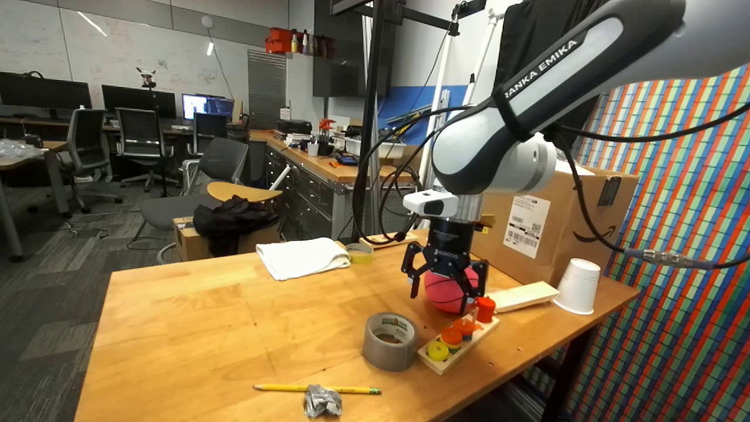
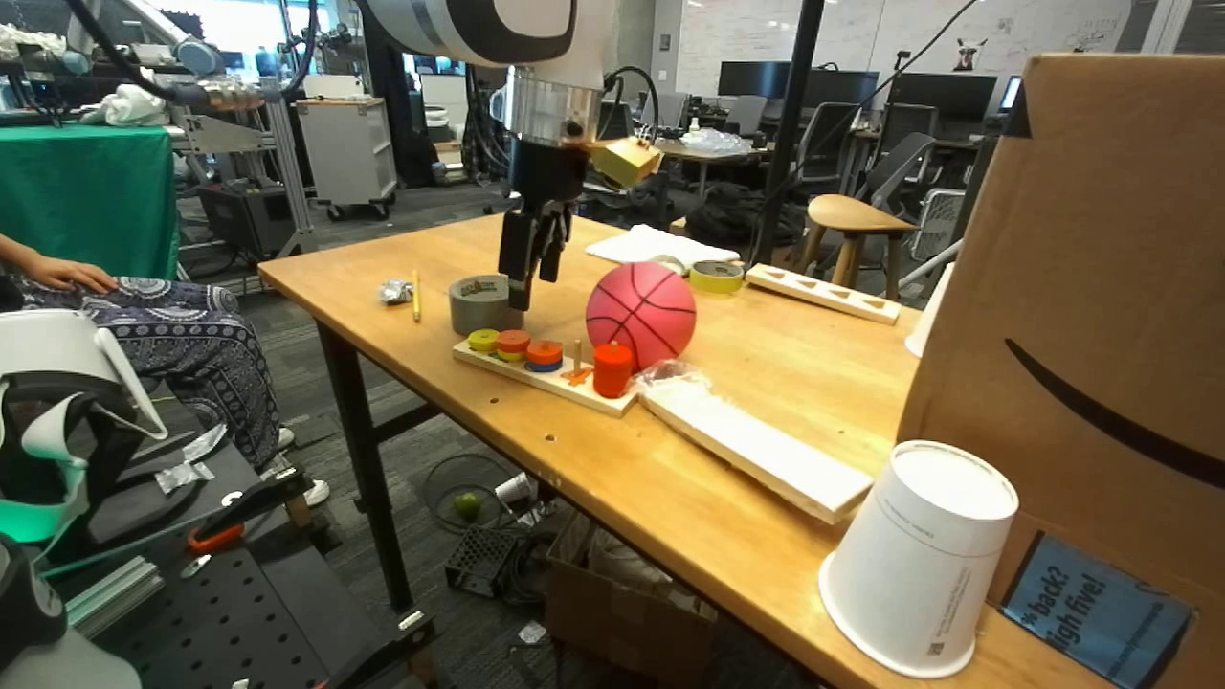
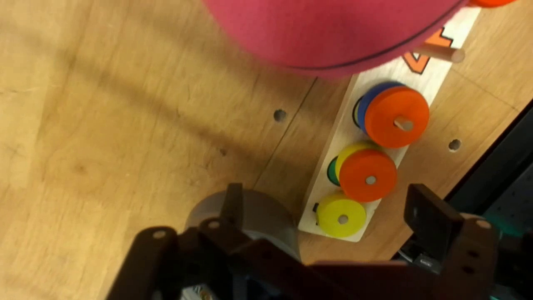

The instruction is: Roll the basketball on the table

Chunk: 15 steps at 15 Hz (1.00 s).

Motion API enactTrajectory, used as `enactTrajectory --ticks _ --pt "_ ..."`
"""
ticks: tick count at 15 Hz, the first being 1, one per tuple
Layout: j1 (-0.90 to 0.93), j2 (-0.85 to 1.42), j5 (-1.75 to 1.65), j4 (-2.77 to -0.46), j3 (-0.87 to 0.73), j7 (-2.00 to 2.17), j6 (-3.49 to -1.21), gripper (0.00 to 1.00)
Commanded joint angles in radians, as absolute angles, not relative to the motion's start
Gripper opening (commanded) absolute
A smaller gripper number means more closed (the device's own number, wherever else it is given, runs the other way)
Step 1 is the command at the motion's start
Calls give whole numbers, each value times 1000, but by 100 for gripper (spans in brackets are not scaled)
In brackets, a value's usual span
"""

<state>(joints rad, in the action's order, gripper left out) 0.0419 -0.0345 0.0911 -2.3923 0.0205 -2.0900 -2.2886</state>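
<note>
Gripper [image 3: 325, 200] hangs with its fingers [image 3: 424, 212] spread wide, holding nothing; in an exterior view the ball [image 2: 641, 311] sits on the table [image 2: 766, 364], to the right of the fingers, and it shows at the top of the wrist view; it is round, with no long side; so a push should likely go from the fingers toward the box [image 2: 1034, 239]; a peg board [image 3: 342, 132] lies just beside the ball; gray tape [image 1: 381, 354] stands near; a low swing might bump both.
</note>
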Motion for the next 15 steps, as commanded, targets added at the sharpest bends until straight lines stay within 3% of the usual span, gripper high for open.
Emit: enactTrajectory --ticks 1,8,15 --pt "31 23 7 -2323 16 -2016 -2305 100" --pt "-60 63 -186 -2192 -63 -1856 -2340 100" --pt "-150 18 -40 -2094 -128 -1808 -2362 100"
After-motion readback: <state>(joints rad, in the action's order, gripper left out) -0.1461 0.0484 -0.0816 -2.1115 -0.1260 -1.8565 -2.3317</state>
